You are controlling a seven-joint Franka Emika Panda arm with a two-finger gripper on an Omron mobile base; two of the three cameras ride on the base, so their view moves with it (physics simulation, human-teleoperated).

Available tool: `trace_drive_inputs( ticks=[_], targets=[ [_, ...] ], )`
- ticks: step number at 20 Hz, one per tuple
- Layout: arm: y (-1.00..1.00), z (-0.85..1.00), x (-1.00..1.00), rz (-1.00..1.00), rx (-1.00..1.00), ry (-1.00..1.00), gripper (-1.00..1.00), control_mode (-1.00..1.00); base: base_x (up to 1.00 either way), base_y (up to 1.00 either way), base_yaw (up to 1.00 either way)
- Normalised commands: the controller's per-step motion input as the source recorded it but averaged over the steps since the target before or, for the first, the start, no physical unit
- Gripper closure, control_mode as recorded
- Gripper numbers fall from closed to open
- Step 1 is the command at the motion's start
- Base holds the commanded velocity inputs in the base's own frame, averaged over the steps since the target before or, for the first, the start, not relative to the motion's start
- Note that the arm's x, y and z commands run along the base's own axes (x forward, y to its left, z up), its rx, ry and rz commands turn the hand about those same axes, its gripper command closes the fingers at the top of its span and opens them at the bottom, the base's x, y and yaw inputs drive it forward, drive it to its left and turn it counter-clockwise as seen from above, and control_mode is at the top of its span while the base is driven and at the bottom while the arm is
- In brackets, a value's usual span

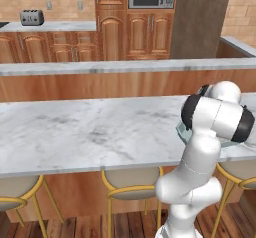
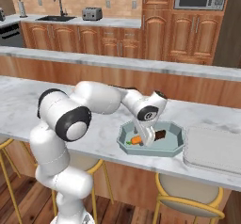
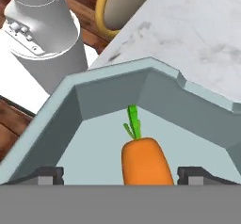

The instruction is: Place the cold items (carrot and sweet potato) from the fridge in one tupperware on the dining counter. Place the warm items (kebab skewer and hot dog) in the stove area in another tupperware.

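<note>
The arm rises at the lower left of the right base view, elbow folded high, forearm reaching across to centre frame and wrist bent down into the tupperware (image 2: 172, 145); the gripper (image 2: 147, 140) hangs just above the container floor; in the hand view the two finger tips (image 3: 49, 175) sit wide apart at the bottom corners, jaws spread, nothing pinched between them; the carrot (image 3: 146, 162) lies free in the gap, bright orange and smooth, with a short green stalk pointing toward the far wall of the grey-green tupperware; in the right base view it shows as a small orange piece at centre frame, just left of the gripper, on the tub's floor; a dark brown chunk (image 2: 160, 135) rests to the right of the hand, inside the same tub, too small to identify; the tub stands on the marble dining counter (image 2: 28, 105), near its front edge; no readable writing or labels anywhere.
</note>
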Motion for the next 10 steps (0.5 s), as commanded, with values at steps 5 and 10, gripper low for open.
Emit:
trace_drive_inputs(
  ticks=[5,10],
  targets=[
    [0.00,0.35,-0.27,-0.04,0.06,-0.10,-1.00,-1.00,0.00,0.00,0.00],
    [0.03,0.21,-0.22,-0.12,0.04,0.00,-1.00,-1.00,0.00,0.00,0.00]
  ],
)
